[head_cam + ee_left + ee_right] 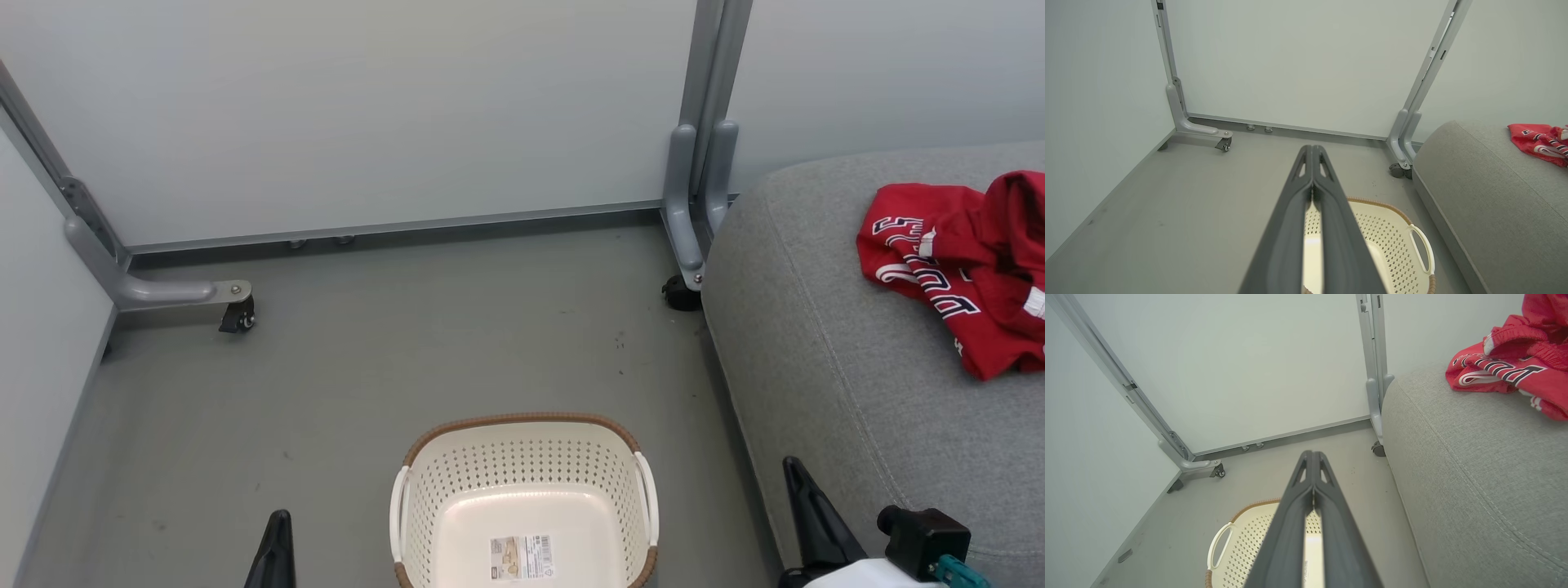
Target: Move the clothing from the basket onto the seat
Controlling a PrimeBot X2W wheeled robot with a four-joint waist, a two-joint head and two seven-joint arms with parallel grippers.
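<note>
The red clothing (967, 265) with white trim and dark lettering lies crumpled on the grey seat (824, 351) at the right. The cream perforated basket (522, 482) stands on the floor at the bottom centre, with just a label sticker on its bottom. My left gripper (279, 523) is shut and holds nothing, left of the basket. Over the seat's left side, my right gripper (793, 474) is shut on nothing too. In the left wrist view the left gripper (1312, 149) points over the basket (1392, 228) with its fingers pressed together. The right gripper (1312, 455) shows the same, above the basket (1241, 547), with the clothing (1506, 371) on the seat (1474, 465).
Pale partition panels close off the back and left. Their grey metal feet with castors (237, 314) (678, 294) stand on the grey floor (367, 359). One post foot sits right at the seat's far corner.
</note>
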